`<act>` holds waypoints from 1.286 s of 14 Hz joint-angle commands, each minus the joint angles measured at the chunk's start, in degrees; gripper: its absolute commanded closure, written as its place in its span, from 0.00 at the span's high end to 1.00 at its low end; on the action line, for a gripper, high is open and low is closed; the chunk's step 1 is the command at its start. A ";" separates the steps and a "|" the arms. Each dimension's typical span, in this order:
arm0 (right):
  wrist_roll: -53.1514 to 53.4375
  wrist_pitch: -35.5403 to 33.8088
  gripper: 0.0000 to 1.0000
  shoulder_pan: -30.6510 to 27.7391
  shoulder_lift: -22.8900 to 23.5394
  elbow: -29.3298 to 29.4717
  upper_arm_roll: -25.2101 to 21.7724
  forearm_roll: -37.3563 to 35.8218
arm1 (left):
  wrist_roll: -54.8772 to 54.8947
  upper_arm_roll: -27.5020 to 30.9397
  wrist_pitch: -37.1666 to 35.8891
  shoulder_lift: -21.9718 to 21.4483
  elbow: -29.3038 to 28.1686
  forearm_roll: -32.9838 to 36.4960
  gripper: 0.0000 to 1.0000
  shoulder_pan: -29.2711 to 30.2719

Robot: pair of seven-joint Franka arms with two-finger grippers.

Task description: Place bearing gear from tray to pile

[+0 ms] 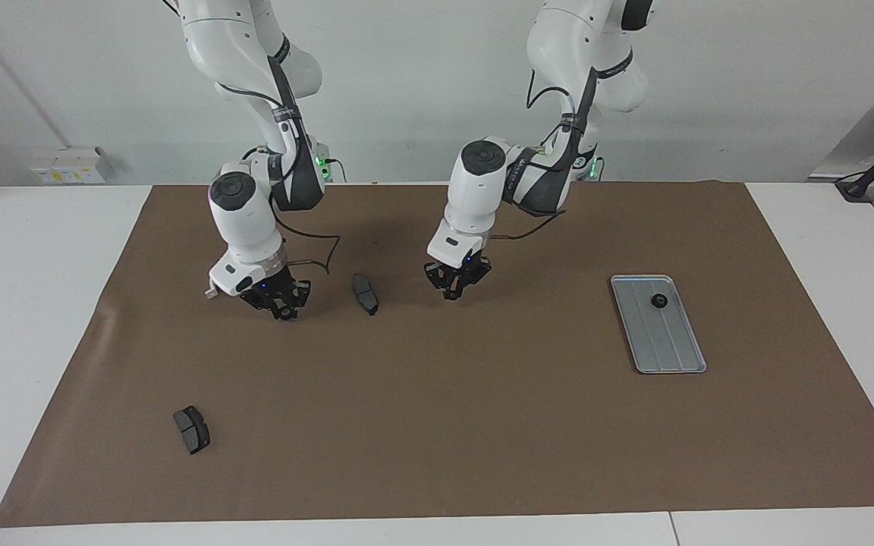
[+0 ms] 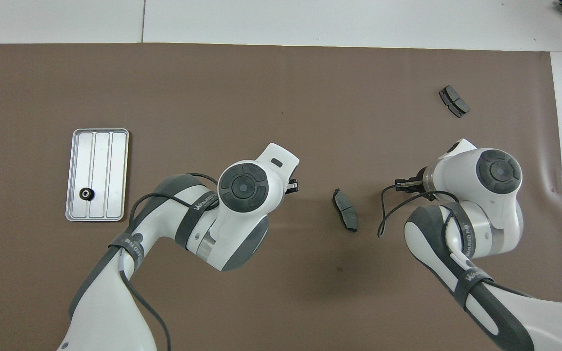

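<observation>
The bearing gear [image 1: 658,301] [image 2: 86,194], small and black, lies on the silver tray [image 1: 668,353] [image 2: 96,146] at the left arm's end of the mat. My left gripper [image 1: 454,292] [image 2: 293,185] hangs partly open and empty low over the mat, between the tray and a dark brake pad [image 1: 365,293] [image 2: 345,209]. My right gripper [image 1: 281,307] [image 2: 403,185] hovers beside that pad, toward the right arm's end. A tip of the white bracket [image 1: 210,290] peeks out past the right wrist. A second brake pad [image 1: 191,429] [image 2: 454,101] lies farther from the robots.
A brown mat [image 1: 437,440] [image 2: 261,87] covers the white table [image 1: 27,303]. Cable loops [image 2: 383,214] hang from both wrists, one by the right gripper. A small white box [image 1: 65,165] sits by the wall.
</observation>
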 commanded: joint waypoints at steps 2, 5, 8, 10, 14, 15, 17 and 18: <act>-2.86 1.48 0.00 -2.45 -0.02 -1.14 0.78 -0.15 | -0.70 1.04 -1.15 5.35 6.72 -0.42 0.00 -1.54; -2.68 1.48 0.50 -2.36 0.07 -1.14 0.87 -0.15 | -0.61 1.04 0.51 5.53 4.97 -0.06 0.02 -2.94; -2.16 1.13 0.81 -2.10 0.07 -0.88 0.87 -0.06 | -0.52 0.96 2.09 5.53 4.44 -0.06 0.39 -3.56; -2.24 0.52 0.86 -2.01 -0.19 0.00 0.87 0.38 | -0.61 0.96 4.12 5.53 3.83 -0.06 0.65 -4.35; -1.81 -2.65 0.97 -1.75 -0.37 3.25 1.04 0.56 | -0.61 1.39 1.68 5.44 4.70 -0.06 0.88 -4.01; -1.28 -2.65 0.97 -1.57 -0.37 3.51 1.13 0.56 | -0.35 1.66 -0.78 5.36 5.92 0.46 0.88 -3.39; 2.13 -2.65 0.97 0.26 -0.28 3.87 1.13 0.56 | 0.09 1.66 -3.52 5.09 7.60 2.39 0.88 0.98; 3.37 -2.56 0.97 1.06 -0.11 4.30 1.13 0.56 | 0.44 1.66 -4.05 4.05 7.34 2.49 0.88 3.01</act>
